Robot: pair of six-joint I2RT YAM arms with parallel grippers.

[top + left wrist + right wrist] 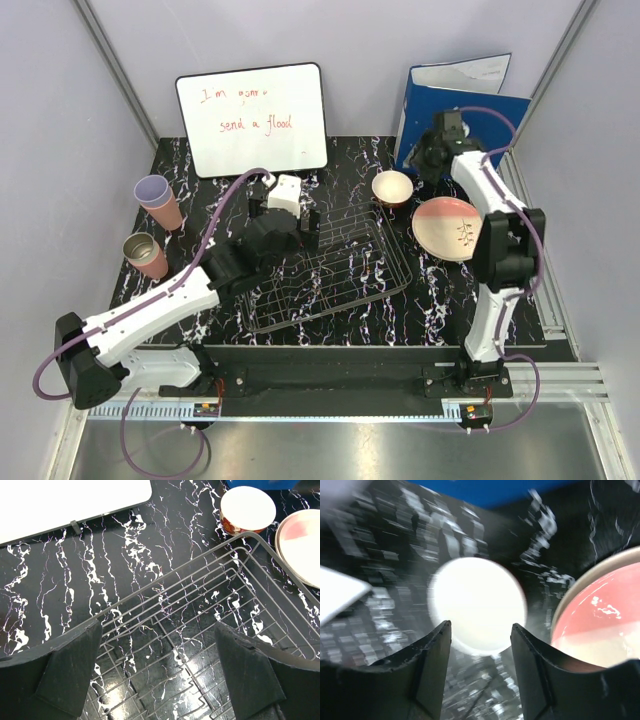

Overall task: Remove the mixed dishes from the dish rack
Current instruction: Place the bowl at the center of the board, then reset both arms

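As the right end effector [480, 627] is spread close over the bowl [477, 592], its rim could be clipped. The left end effector [159, 627] is spread.

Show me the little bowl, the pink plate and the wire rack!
bowl [392, 186], top view, its pale inside.
plate [447, 228], top view, its pink middle.
dish rack [340, 270], top view, its bare grid bottom.
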